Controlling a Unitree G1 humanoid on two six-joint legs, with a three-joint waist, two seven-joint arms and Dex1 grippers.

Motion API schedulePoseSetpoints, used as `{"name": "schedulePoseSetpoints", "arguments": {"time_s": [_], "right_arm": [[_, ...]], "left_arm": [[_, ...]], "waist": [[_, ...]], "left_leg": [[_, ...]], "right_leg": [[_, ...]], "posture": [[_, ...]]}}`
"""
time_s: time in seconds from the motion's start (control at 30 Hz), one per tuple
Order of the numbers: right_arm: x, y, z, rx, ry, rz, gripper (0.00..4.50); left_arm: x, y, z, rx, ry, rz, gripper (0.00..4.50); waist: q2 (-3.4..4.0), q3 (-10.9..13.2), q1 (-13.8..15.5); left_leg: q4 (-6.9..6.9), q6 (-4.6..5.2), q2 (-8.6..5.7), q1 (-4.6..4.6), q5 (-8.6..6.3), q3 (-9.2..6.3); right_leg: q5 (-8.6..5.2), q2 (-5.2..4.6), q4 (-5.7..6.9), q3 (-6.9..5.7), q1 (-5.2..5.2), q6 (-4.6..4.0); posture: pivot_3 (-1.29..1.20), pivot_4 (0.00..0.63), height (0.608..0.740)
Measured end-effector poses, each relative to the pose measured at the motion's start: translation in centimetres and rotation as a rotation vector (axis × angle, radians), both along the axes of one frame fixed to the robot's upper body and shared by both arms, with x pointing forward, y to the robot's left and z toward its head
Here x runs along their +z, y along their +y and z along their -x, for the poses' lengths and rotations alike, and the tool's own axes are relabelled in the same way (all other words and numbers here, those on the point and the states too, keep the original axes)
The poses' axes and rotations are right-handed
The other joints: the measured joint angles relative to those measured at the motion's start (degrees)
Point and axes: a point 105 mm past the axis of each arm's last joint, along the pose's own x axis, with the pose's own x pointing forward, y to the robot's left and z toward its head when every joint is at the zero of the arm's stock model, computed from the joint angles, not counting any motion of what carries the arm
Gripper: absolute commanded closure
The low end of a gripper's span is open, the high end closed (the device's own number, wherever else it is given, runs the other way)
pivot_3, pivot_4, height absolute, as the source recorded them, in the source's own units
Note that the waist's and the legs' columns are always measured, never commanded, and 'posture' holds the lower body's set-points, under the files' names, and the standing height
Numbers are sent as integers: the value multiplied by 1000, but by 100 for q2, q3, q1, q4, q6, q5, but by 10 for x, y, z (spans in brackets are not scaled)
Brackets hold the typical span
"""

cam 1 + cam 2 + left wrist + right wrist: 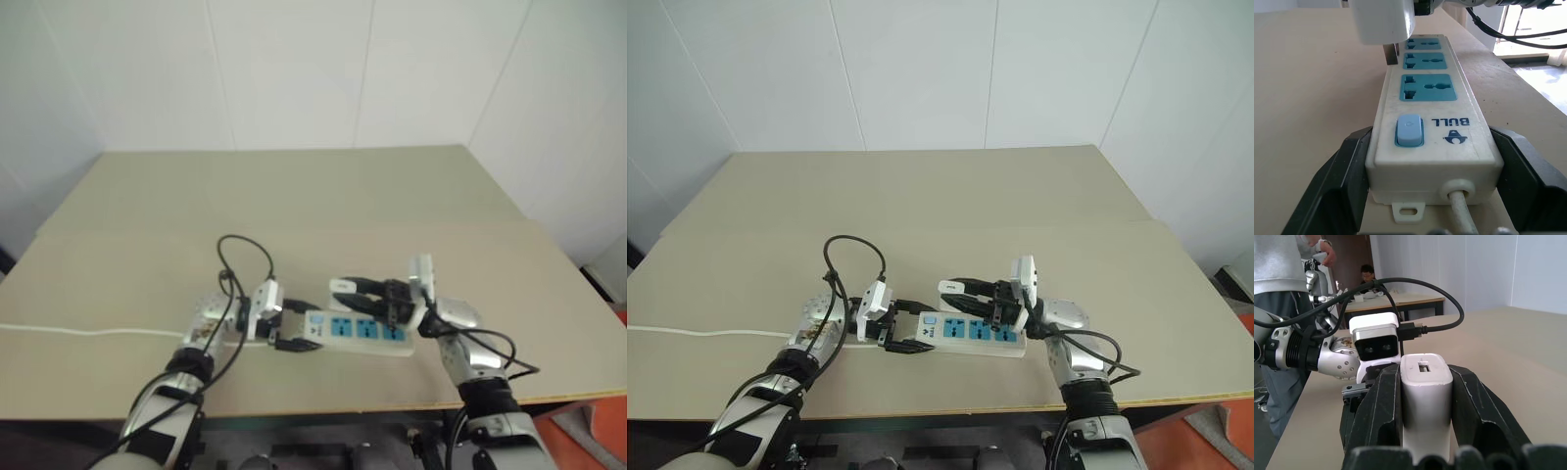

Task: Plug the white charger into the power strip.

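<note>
Charger (1426, 396) clenched in right fingers (1381, 416) above power strip (1430, 132), itself grasped by left fingers (1339, 171).

One power strip (1432, 132), three blue sockets (1428, 87), one white charger (1426, 396).

1. power strip (1432, 147): smooth white plastic, faintly glossy; blue socket faces.
2. white charger (1426, 396): smooth, satin-looking plastic.
3. table (294, 196): matt beige, possibly laminate.
</note>
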Motion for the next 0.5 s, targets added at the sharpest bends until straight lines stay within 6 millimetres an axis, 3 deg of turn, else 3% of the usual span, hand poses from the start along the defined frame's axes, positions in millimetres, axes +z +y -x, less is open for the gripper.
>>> {"name": "schedulePoseSetpoints", "arguments": {"time_s": [0.5], "right_arm": [[-15,-3,3,47,30,46,3389]], "left_arm": [[2,2,-3,12,1,-11,1251]], "waist": [[0,0,-8]], "left_leg": [[0,0,0,3,0,0]], "right_leg": [[0,0,3,0,1,0]], "posture": [[0,150,740]]}}
